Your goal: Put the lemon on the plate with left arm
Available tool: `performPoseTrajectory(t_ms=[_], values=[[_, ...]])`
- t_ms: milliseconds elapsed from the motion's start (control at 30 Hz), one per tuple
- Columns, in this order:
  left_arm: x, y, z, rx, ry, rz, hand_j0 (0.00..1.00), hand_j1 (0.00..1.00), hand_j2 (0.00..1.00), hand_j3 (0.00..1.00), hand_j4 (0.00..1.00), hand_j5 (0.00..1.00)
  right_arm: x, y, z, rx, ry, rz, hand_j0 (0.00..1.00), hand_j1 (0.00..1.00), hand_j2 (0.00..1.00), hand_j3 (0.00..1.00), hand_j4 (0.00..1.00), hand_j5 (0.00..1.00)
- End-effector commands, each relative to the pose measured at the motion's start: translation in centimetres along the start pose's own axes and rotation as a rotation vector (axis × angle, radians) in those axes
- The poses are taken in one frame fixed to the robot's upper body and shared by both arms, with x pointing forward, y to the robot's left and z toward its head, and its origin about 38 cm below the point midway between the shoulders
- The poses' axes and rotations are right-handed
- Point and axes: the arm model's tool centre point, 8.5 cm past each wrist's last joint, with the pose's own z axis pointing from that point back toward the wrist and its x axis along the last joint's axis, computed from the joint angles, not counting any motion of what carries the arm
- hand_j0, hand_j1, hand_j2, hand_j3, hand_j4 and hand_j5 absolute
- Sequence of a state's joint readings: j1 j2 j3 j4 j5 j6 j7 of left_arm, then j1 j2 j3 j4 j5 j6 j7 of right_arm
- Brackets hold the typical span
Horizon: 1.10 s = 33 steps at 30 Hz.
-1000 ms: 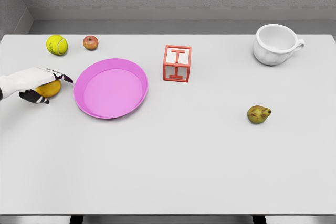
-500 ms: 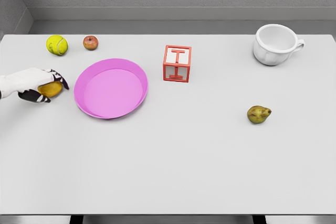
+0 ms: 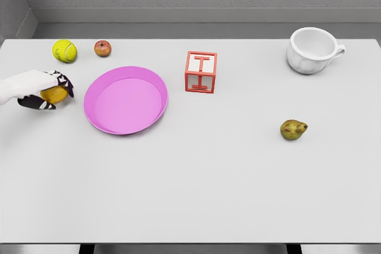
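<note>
while the lemon (image 3: 55,94) is enclosed by the curled fingers of the left hand (image 3: 40,89), only part of its yellow skin can be seen between the dark fingertips. it is held near the left edge of the white table (image 3: 196,188), just left of the pink plate (image 3: 125,100) and apart from its rim. whether the lemon is touching the table surface cannot be told. a tennis ball (image 3: 64,50) and a small apple (image 3: 102,48) are placed side by side behind the hand, toward the far edge. a red letter block (image 3: 200,72) is set upright to the right of the plate. a white cup (image 3: 312,50) is seen at the far right, with a pear (image 3: 293,129) lying nearer, well apart from everything else.
</note>
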<state>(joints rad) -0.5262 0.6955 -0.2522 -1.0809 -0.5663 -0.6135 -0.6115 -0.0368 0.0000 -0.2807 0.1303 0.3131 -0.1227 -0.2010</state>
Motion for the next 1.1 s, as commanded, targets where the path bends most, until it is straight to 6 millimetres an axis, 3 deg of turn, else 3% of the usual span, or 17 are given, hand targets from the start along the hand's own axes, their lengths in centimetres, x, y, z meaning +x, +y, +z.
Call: performPoseTrajectory(t_ms=[0,200,300,400,533,600,767,800,867,1067], values=[[0.0,0.1,0.1,0.006,0.0,0.006,0.55,0.55,0.55,0.55,0.55,0.55,0.0,0.0,0.0,0.0,0.0,-0.002,1.0,1.0,1.0,1.0,1.0,1.0],[1.7,2.6,0.4,0.073,-0.046,-0.046,0.55,0.55,0.55,0.55,0.55,0.55,0.0,0.0,0.0,0.0,0.0,-0.002,1.0,1.0,1.0,1.0,1.0,1.0],[2.5,2.8,0.3,0.084,-0.064,-0.057,0.55,0.55,0.55,0.55,0.55,0.55,0.0,0.0,0.0,0.0,0.0,0.0,1.0,1.0,1.0,1.0,1.0,1.0],[4.4,4.1,0.1,0.12,-0.114,-0.096,0.55,0.55,0.55,0.55,0.55,0.55,0.0,0.0,0.0,0.0,0.0,0.0,1.0,1.0,1.0,1.0,1.0,1.0],[7.1,4.7,-0.4,0.14,-0.179,-0.138,0.55,0.55,0.55,0.55,0.55,0.55,0.0,0.0,0.0,0.0,0.0,0.0,1.0,1.0,1.0,1.0,1.0,1.0],[9.2,3.9,-1.2,0.137,-0.233,-0.151,0.55,0.55,0.55,0.55,0.55,0.55,0.0,0.0,0.0,0.0,0.0,0.0,1.0,1.0,1.0,1.0,1.0,1.0],[11.8,3.7,-2.5,0.137,-0.301,-0.171,0.53,0.53,0.53,0.53,0.53,0.53,0.0,0.0,0.0,0.0,0.0,0.0,1.0,1.0,1.0,1.0,1.0,1.0],[12.3,3.7,-2.7,0.139,-0.312,-0.17,0.57,0.57,0.57,0.57,0.57,0.57,0.0,0.0,0.0,0.0,0.0,0.0,1.0,1.0,1.0,1.0,1.0,1.0],[12.8,3.8,-2.9,0.155,-0.335,-0.153,0.97,0.97,0.97,0.97,0.97,0.97,0.0,0.0,0.0,0.0,0.0,-0.002,1.0,1.0,1.0,1.0,1.0,1.0],[12.0,4.2,-2.4,0.167,-0.318,-0.146,1.0,1.0,1.0,1.0,1.0,1.0,0.0,0.0,0.0,0.0,0.0,0.0,1.0,1.0,1.0,1.0,1.0,1.0]])
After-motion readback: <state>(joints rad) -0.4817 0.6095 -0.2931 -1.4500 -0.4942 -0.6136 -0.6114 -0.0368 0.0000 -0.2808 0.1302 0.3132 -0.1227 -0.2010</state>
